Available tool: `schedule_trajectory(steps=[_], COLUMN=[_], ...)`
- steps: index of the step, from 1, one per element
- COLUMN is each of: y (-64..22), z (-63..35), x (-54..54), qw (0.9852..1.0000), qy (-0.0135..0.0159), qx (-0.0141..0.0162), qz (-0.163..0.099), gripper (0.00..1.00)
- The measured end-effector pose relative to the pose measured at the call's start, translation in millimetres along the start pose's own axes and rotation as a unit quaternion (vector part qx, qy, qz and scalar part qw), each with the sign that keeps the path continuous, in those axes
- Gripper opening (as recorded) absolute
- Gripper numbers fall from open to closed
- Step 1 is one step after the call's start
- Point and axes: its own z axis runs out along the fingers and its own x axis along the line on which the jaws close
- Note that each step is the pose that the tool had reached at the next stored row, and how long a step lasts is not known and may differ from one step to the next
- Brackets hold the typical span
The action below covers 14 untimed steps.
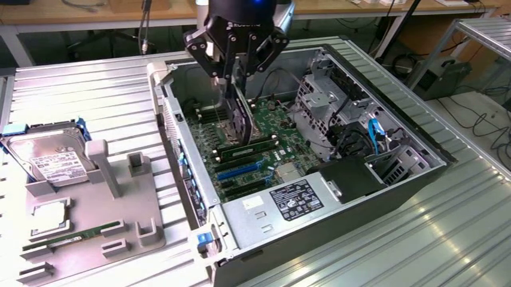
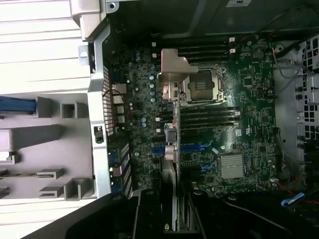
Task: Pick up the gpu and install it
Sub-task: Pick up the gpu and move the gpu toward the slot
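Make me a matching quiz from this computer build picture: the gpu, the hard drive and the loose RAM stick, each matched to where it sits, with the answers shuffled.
Things:
1. gpu
2. hard drive
3. loose RAM stick

Places:
A. thin green strip lying flat on the grey holder
B. held on edge in the gripper, above the motherboard
C. white label up, in a blue frame, exterior view's left edge

Pairs: 1-B, 2-C, 3-A

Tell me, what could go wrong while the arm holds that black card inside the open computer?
1. The gpu hangs from the jaws by one end, so it might tilt or slip.
2. Its lower end hangs over the motherboard and memory stick; a misjudged descent could strike them instead of meeting the blue slots.
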Motion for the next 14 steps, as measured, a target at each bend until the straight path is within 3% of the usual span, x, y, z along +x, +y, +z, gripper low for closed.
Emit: schedule_trajectory(steps=[14], y=[5.1], z=[7.1], x=[-14.0], qw=[1.0], qy=[0.0016], qx=[0.0009], qz=[0.0], gripper=[0.26])
